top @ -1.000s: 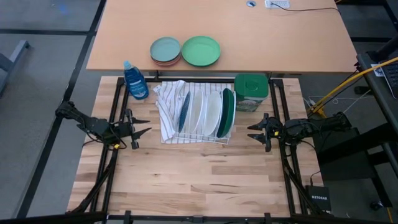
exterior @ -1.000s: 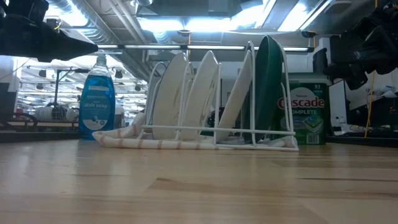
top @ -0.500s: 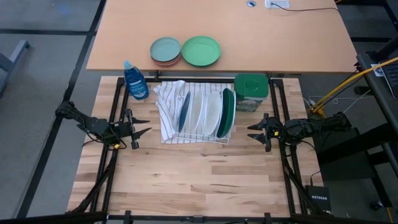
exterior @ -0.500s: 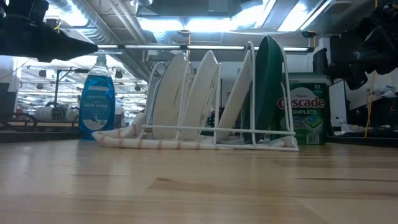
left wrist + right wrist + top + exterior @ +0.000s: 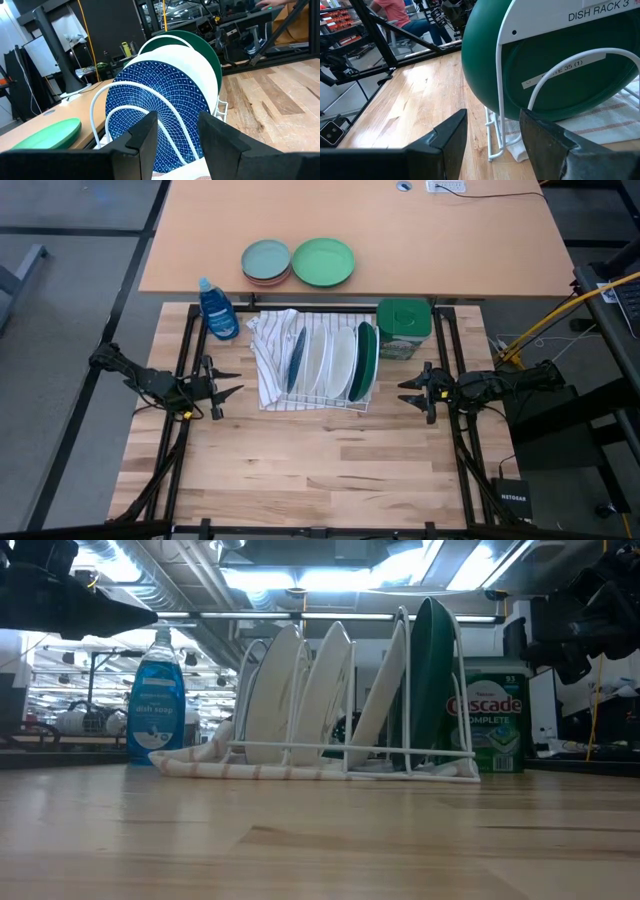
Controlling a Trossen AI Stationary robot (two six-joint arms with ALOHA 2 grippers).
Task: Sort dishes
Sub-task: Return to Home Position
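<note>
The blue plate (image 5: 297,360), two white plates (image 5: 342,358) and green plate (image 5: 366,362) stand on edge in the rack (image 5: 330,749), between my left gripper (image 5: 232,383) and right gripper (image 5: 405,392), both open and empty. They look stiff, slick, breakable; I'd pinch a top rim between wires. A soap bottle (image 5: 217,308) and a detergent tub (image 5: 404,328) stand behind.

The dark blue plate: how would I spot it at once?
On the wooden table, find the white wire dish rack on a striped cloth. The dark blue round plate stands on edge at the rack's end nearest the blue soap bottle; unlike its white neighbour, it carries a white pattern.
</note>
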